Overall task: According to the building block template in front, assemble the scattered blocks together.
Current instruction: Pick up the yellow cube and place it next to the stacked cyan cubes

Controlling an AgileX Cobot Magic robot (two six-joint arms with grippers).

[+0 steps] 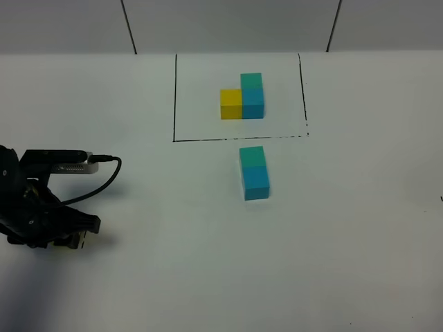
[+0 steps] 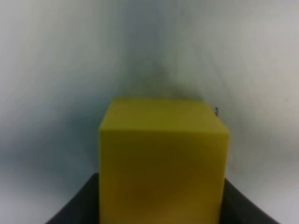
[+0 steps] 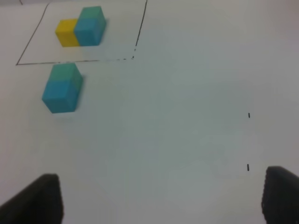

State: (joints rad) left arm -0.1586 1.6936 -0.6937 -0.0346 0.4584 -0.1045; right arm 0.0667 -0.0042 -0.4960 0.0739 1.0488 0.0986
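Observation:
The building block template (image 1: pixel 242 97) lies inside a thin black drawn rectangle at the back middle: a yellow cube, a blue cube and a teal-green cube in an L. It also shows in the right wrist view as the template (image 3: pixel 80 28). Just in front of the frame, a loose teal-green block (image 1: pixel 252 155) touches a loose sky-blue block (image 1: pixel 256 184). My left gripper (image 1: pixel 73 238) is low at the far left, shut on the yellow block (image 2: pixel 161 158), which the arm hides in the high view. My right gripper (image 3: pixel 163 200) stands open over bare table.
A black cable (image 1: pixel 104 176) loops from the left arm over the white table (image 1: pixel 346 242). Two small black marks (image 3: pixel 248 140) sit on the table ahead of the right gripper. Dark seams run down the grey back wall (image 1: pixel 221 24).

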